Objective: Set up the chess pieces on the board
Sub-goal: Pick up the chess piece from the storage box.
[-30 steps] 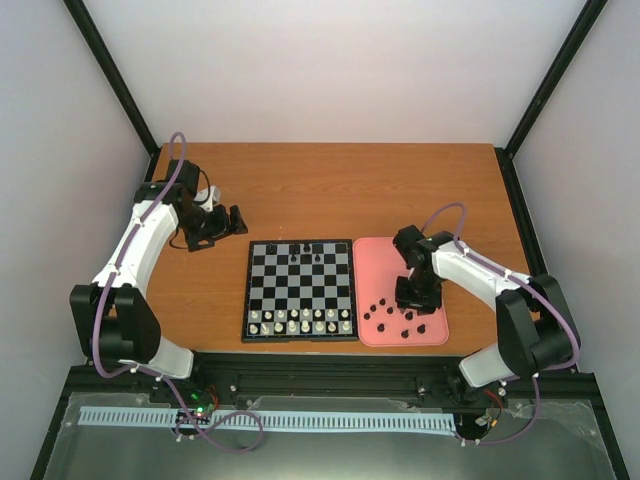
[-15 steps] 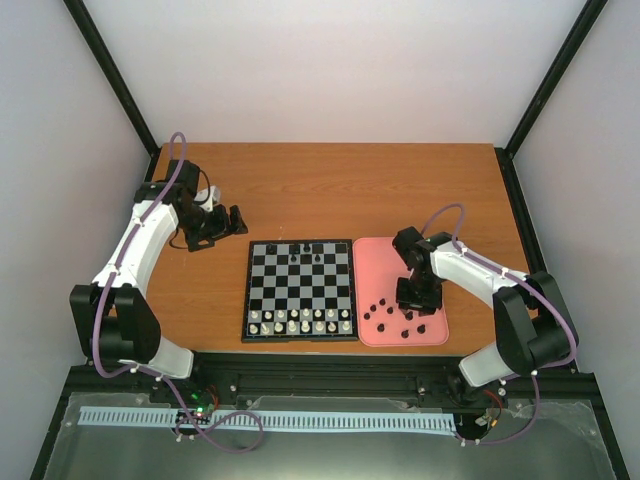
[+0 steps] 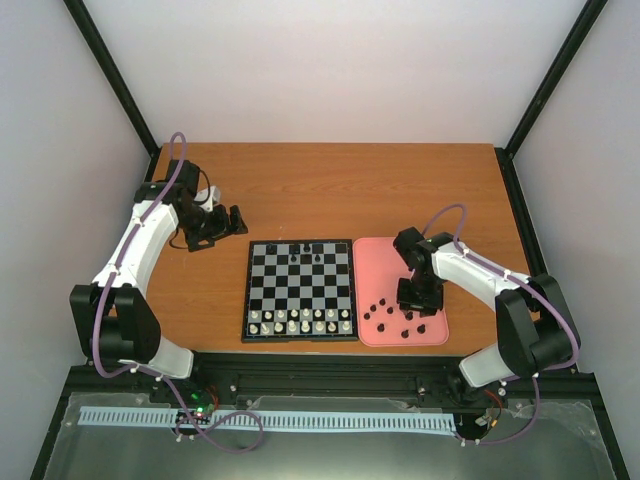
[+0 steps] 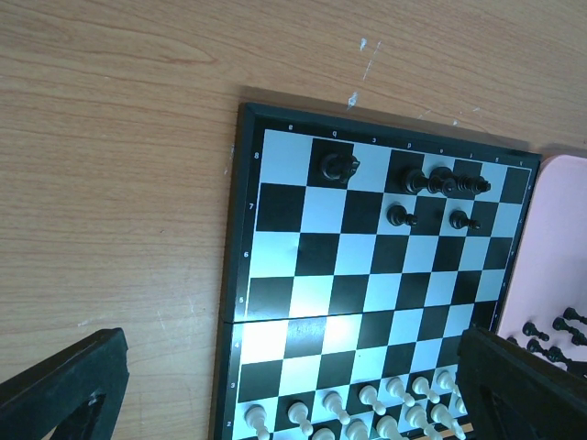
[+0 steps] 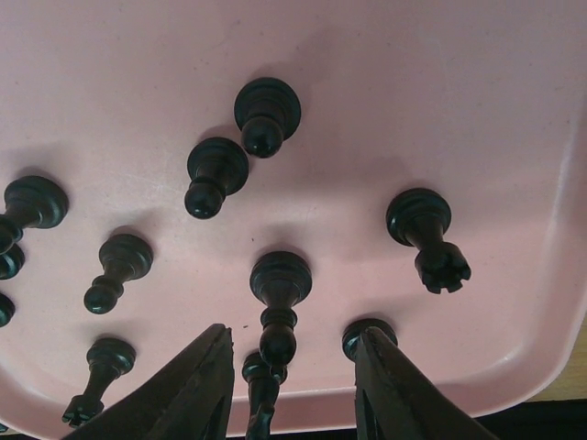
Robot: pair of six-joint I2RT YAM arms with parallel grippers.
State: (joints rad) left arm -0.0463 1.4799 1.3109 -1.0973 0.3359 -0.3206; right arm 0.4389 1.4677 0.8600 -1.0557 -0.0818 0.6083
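Observation:
The board [image 3: 299, 291] lies at the table's middle, with several black chess pieces [image 3: 305, 256] on its far rows. More black pieces [image 3: 394, 316] stand on the pink tray [image 3: 384, 254]. My right gripper [image 3: 419, 299] hangs low over the tray. In the right wrist view its jaws are open a little [image 5: 289, 371], either side of a tall black piece [image 5: 279, 298] without touching it. A second black piece [image 5: 260, 385] lies just below, and a third [image 5: 360, 333] is half hidden behind the right finger. My left gripper [image 3: 233, 222] sits wide open and empty, left of the board [image 4: 367, 275].
White pieces [image 3: 300, 321] fill the board's two near rows. A black rook [image 5: 427, 235] and other loose black pieces [image 5: 216, 174] stand around the fingers on the tray [image 5: 413, 92]. The tray's near rim is close below the fingertips.
The right jaws have narrowed a little around the tall piece. The left arm has not moved.

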